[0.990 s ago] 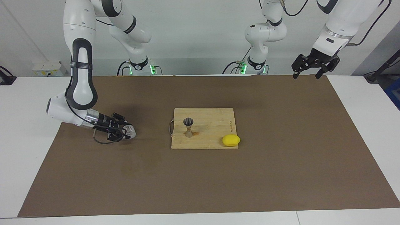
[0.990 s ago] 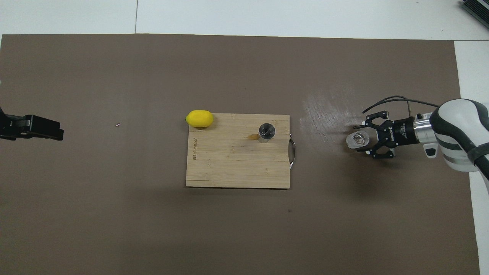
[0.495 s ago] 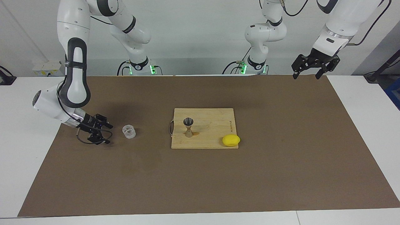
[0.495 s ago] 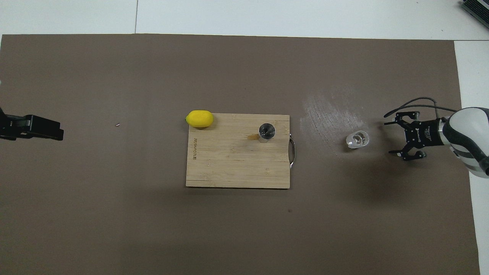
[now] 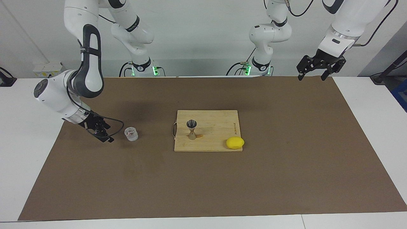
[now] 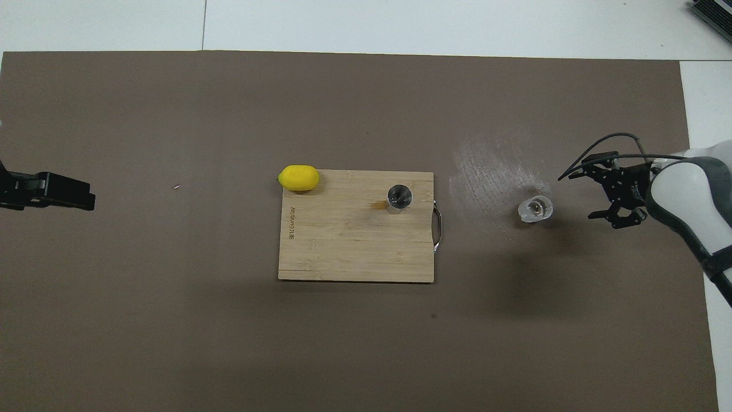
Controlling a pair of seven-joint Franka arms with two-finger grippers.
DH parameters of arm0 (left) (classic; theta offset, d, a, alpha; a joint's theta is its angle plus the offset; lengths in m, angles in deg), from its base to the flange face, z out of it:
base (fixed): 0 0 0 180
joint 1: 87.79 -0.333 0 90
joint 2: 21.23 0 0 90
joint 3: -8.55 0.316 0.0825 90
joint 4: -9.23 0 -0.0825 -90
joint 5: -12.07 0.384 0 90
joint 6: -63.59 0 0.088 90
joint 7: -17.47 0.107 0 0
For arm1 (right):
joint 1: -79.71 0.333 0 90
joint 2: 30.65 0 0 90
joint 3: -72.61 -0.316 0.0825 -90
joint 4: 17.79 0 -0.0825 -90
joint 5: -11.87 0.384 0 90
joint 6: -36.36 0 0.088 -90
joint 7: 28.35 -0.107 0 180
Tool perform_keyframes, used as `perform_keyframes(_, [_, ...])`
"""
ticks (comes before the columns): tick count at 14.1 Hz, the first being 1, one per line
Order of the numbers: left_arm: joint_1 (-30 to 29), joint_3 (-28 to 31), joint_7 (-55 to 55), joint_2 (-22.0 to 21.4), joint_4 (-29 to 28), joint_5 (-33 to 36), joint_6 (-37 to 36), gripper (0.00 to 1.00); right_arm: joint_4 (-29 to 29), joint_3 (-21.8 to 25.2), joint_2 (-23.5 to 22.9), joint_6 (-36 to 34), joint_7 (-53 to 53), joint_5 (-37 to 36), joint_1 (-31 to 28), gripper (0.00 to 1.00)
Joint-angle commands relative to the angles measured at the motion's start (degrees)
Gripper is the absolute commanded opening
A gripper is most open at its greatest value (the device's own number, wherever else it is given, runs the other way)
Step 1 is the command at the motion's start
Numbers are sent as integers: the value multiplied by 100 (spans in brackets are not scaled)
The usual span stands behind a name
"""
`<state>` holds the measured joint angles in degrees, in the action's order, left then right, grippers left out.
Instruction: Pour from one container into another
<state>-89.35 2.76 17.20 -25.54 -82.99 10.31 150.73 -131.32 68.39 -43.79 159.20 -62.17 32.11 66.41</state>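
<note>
Right gripper (image 5: 106, 135) open, empty, near the upright glass cup (image 5: 130, 134), not touching. Left gripper (image 5: 315, 70) open, empty, waiting over its table end. Jigger (image 5: 191, 129) upright on cutting board (image 5: 216, 140).

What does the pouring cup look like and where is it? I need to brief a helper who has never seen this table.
On the brown mat, look from the wooden cutting board toward the right arm's end. The glass cup stands there alone, upright, beside the open right gripper. It is short and clear, unlike the steel jigger and yellow lemon.
</note>
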Motion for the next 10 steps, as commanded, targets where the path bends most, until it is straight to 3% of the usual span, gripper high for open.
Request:
perform_keyframes(1, [-55,-19,89,-105,-59,-62,-74,100,15,-17,136,-31,428,-702,485,100])
perform_keyframes(5, [-55,-19,89,-105,-59,-62,-74,100,24,-26,452,-374,1016,-1776,1241,100])
perform_keyframes(10, [-55,-19,89,-105,-59,-62,-74,100,24,-17,1154,-1094,2536,-1892,1374,100])
